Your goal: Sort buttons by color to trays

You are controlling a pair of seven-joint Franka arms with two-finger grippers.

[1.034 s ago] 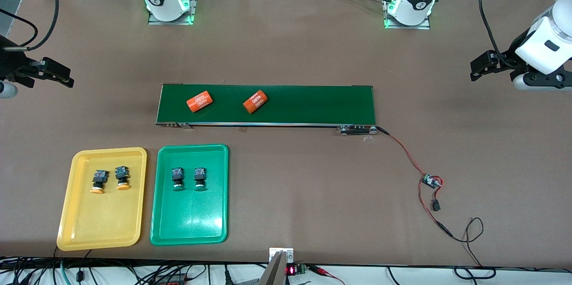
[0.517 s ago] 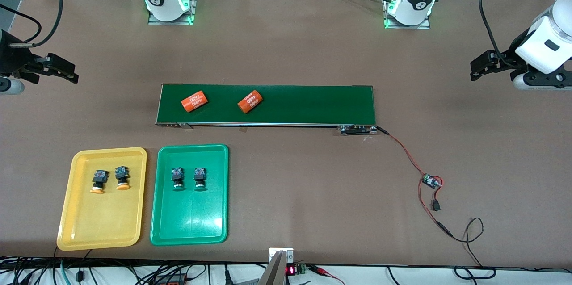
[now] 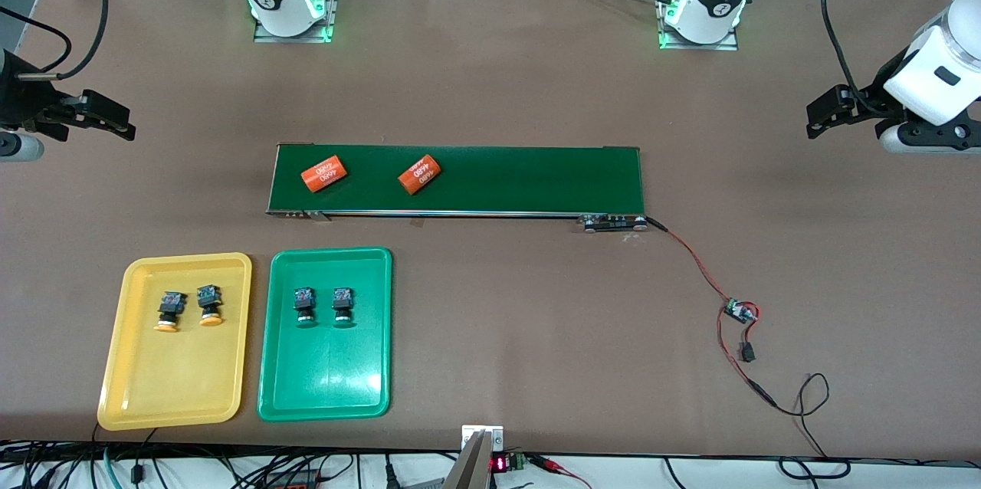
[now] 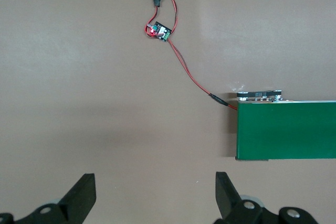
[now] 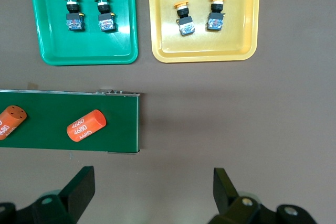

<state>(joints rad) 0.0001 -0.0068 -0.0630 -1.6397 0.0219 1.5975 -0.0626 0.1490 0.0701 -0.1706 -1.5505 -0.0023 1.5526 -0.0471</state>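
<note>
Resting in the yellow tray [image 3: 123, 366] are two orange-capped buttons [image 3: 188, 307], and two green-capped buttons [image 3: 324, 306] sit in the green tray [image 3: 326, 397] just beside it, both trays near the front camera at the right arm's end of the table. Farther from the camera, two orange cylinders [image 3: 368, 173] lie on the dark-green belt [image 3: 521, 178]. The right gripper [image 3: 107, 123] and left gripper [image 3: 824, 115] hover over bare table at the table's two ends, fingers spread, holding nothing.
</note>
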